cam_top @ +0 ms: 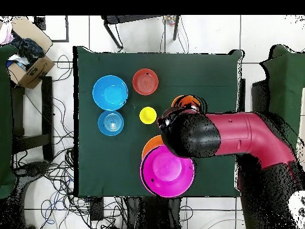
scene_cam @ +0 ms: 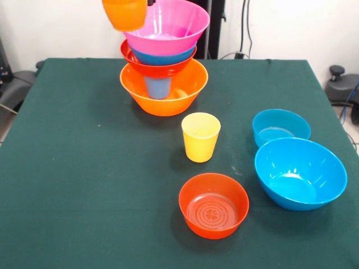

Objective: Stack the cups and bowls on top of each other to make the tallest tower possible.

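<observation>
The tower stands at the table's far side: the big orange bowl point(scene_cam: 164, 95) holds the blue cup point(scene_cam: 157, 87), with a red-orange bowl point(scene_cam: 154, 68), a blue bowl point(scene_cam: 164, 56) and the big pink bowl point(scene_cam: 168, 25) tilted on top. The orange cup point(scene_cam: 124, 13) hangs in the air at the top edge, left of the pink bowl, held by my gripper point(scene_cam: 127, 3), which is mostly cut off. The yellow cup point(scene_cam: 200, 136) stands upright mid-table. In the overhead view the arm point(cam_top: 202, 134) hides the gripper; the orange cup point(cam_top: 186, 101) peeks out beside it.
Loose on the table are a red-orange bowl point(scene_cam: 213, 205) near the front, a small blue bowl point(scene_cam: 280, 126) and a larger blue bowl point(scene_cam: 300, 173) at the right. The green table point(scene_cam: 84, 168) has cables and a box around it on the floor.
</observation>
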